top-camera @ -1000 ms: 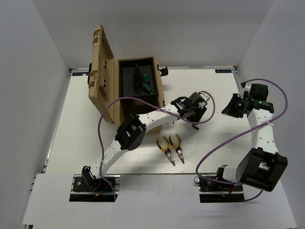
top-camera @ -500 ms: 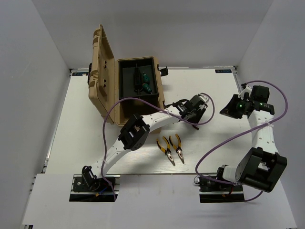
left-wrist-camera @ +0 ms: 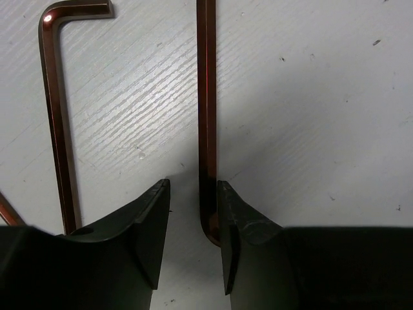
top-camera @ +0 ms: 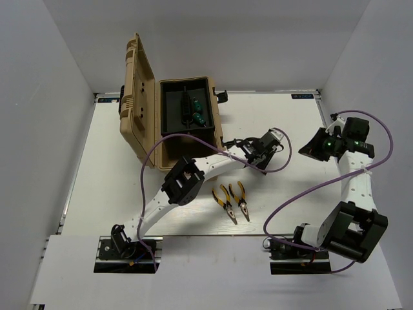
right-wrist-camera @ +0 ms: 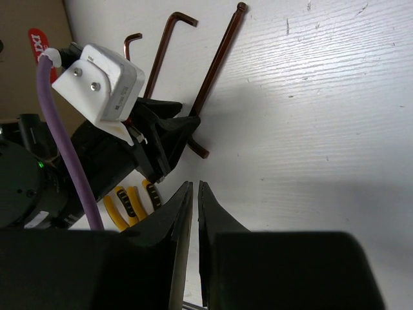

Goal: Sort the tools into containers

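Note:
The tan toolbox [top-camera: 218, 129] stands open at the back left, lid [top-camera: 139, 97] upright, with a green-handled screwdriver [top-camera: 199, 115] in its black interior. Two yellow-and-black pliers [top-camera: 224, 203] [top-camera: 242, 200] lie side by side on the table in front. Hex keys lie right of the box. My left gripper [left-wrist-camera: 193, 194] is low over the table and open, its jaws astride the long hex key [left-wrist-camera: 206, 97], which touches the right finger [left-wrist-camera: 233, 219]. A second hex key [left-wrist-camera: 55, 129] lies just left. My right gripper [right-wrist-camera: 195, 187] is shut and empty, hovering to the right of them [top-camera: 311, 147].
In the right wrist view, a third, smaller hex key [right-wrist-camera: 132, 40] lies beyond the other two [right-wrist-camera: 164, 55] [right-wrist-camera: 219, 58]. The left wrist's purple cable [top-camera: 284, 152] loops beside the hex keys. White walls enclose the table on three sides.
My left gripper has settled lower and slightly right onto the hex keys. My right gripper has drawn a little to the right. The tools have not moved.

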You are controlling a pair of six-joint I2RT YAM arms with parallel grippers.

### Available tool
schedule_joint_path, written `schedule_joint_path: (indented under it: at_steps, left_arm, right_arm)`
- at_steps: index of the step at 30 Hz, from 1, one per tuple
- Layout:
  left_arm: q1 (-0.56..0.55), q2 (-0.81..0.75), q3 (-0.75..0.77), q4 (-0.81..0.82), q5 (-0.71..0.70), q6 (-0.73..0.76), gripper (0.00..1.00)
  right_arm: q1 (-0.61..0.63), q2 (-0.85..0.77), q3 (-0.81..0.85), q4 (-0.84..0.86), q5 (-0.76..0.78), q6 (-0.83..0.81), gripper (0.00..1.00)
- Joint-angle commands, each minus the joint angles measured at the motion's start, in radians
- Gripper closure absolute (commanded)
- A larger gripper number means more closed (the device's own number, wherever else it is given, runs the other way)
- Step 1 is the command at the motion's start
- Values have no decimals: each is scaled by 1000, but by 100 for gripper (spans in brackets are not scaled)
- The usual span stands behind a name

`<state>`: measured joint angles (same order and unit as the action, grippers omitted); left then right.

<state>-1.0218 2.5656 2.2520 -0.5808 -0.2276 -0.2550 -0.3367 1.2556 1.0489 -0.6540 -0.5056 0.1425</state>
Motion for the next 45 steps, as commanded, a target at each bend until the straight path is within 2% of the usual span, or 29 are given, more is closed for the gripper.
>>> schedule_joint_path:
  at_steps: [1, 8, 12, 16, 22, 27, 30, 31, 35, 41, 44, 45]
  left_arm:
    - [-17, 33, -52, -103, -53, 32, 54]
    - [-35, 1, -144, -143, -84, 85, 58]
    - [-35, 10, -144, -171, -72, 106, 70]
    - [-35, 19, -178, -209, -35, 106, 77]
    - [-35, -117, -414, -197, 56, 106, 84]
    - [-44, -183, -509, -197, 76, 97, 82]
    - [-54, -183, -496, -188, 76, 97, 69]
    - [-54, -174, -479, -188, 76, 97, 58]
    - [-54, -108, -385, -217, 76, 109, 50]
    - [-54, -25, -290, -235, 66, 118, 50]
    - [-54, -16, -290, -235, 66, 128, 55]
    - [-54, -16, -290, -235, 66, 128, 60]
  right_arm:
    - [-12, -24, 0, 22, -39, 11, 86]
    - [-27, -27, -1, 21, -54, 15, 86]
    - [-33, -30, -1, 24, -63, 19, 86]
    - [-44, -28, -4, 22, -73, 19, 86]
    - [-56, -33, -4, 22, -88, 20, 86]
    - [-59, -33, -1, 22, -94, 22, 86]
    - [-64, -33, -3, 21, -96, 23, 86]
    - [-62, -35, -1, 22, -97, 25, 86]
    - [-71, -36, -4, 22, -102, 26, 86]
    - [-81, -32, -6, 24, -108, 25, 86]
    - [-82, -30, -4, 21, -111, 25, 86]
    - [-84, -31, -4, 21, -114, 25, 86]
